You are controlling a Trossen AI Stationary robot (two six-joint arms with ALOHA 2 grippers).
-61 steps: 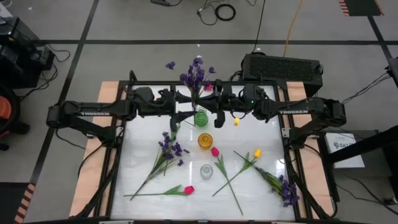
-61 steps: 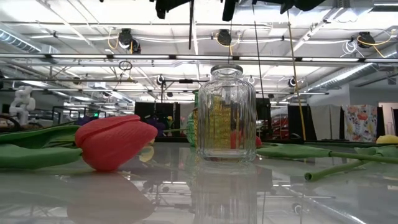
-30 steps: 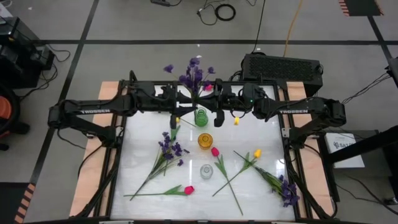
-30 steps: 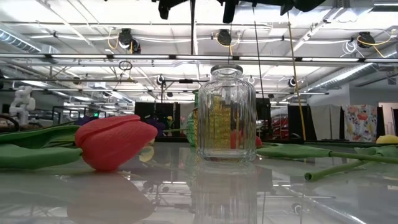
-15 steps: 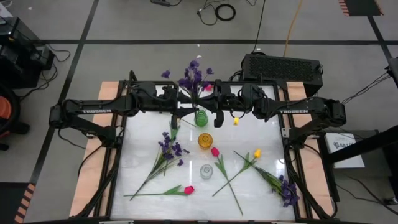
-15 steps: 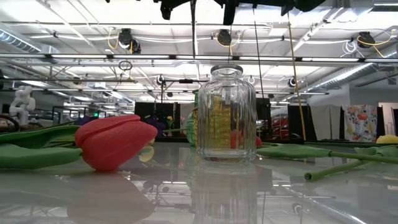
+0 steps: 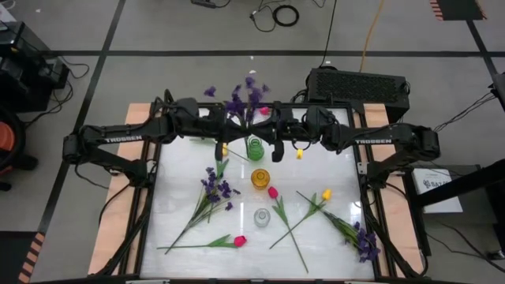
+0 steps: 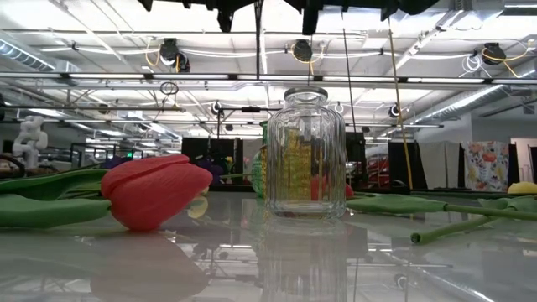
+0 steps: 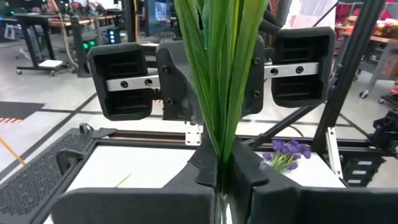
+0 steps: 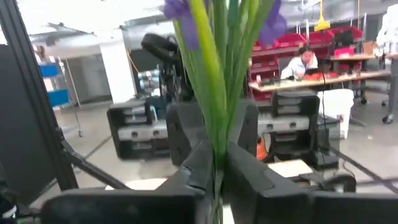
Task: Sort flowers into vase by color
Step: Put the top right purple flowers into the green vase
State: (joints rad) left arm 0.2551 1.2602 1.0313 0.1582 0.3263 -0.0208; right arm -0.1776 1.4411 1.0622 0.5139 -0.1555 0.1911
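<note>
A purple sprig (image 7: pixel 243 98) stands upright at the far middle of the table, with both grippers shut on its green stem from opposite sides. My left gripper (image 7: pixel 238 126) is on its left and my right gripper (image 7: pixel 263 126) on its right. The stem's lower end (image 8: pixel 258 50) hangs above the green vase (image 7: pixel 255 148). An amber vase (image 7: pixel 260 178) and a clear vase (image 7: pixel 261 217) stand nearer. Another purple sprig (image 7: pixel 211 189), a pink tulip (image 7: pixel 237 241) and a yellow tulip (image 7: pixel 326 194) lie flat on the table. My left gripper (image 9: pixel 222 179) pinches the bundle of green stems (image 9: pixel 222 146) between its two fingers, below the leaves. It comes level from the table's left, across the upright stem. My right gripper (image 10: pixel 216 179) pinches the same stem (image 10: pixel 217 149) between its fingers, level from the table's right. The sprig hangs upright, clear of the table.
A second pink tulip (image 7: pixel 273 192) lies near the middle and a purple sprig (image 7: pixel 363 241) near the right front. The black frame rail (image 7: pixel 205 107) runs along the far edge behind the arms. A dark box (image 7: pixel 359 83) sits beyond the table.
My left gripper has closed on the purple sprig's stem, and now has hold of it opposite my right gripper. The flower head has leaned a little toward the table's left.
</note>
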